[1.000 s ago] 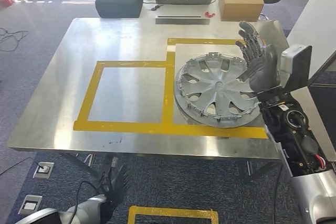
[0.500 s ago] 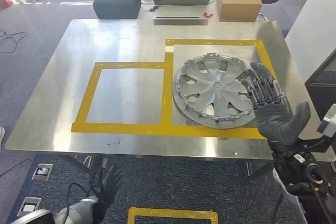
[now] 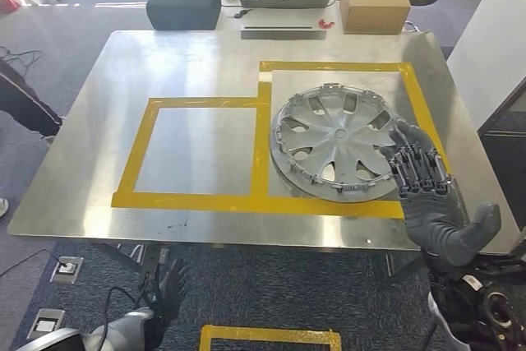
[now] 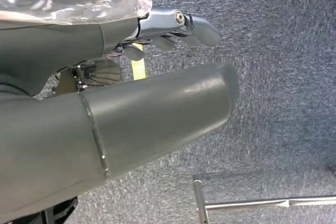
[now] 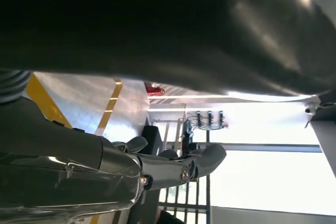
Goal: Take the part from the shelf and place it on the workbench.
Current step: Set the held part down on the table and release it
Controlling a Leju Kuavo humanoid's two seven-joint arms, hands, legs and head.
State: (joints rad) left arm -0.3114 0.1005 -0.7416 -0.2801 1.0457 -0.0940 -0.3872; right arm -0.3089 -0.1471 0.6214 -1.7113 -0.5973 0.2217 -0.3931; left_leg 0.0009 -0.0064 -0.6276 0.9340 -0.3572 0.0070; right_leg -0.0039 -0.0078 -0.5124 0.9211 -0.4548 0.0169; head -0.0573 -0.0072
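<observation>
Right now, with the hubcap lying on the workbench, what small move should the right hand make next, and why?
Probably draw the right hand back toward the body. The hubcap lies flat on the workbench inside the right yellow-taped square, and the hand holds nothing, its fingers spread beside the rim. The placing looks done, so clearing the arm seems safest.

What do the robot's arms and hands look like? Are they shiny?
The right robot hand is dark grey with a thick smooth thumb and darker, jointed fingers. Behind it sits black machinery. The left robot hand is dark too, on a silver arm with a black cable alongside. Up close, its fingers look shiny and metallic.
</observation>
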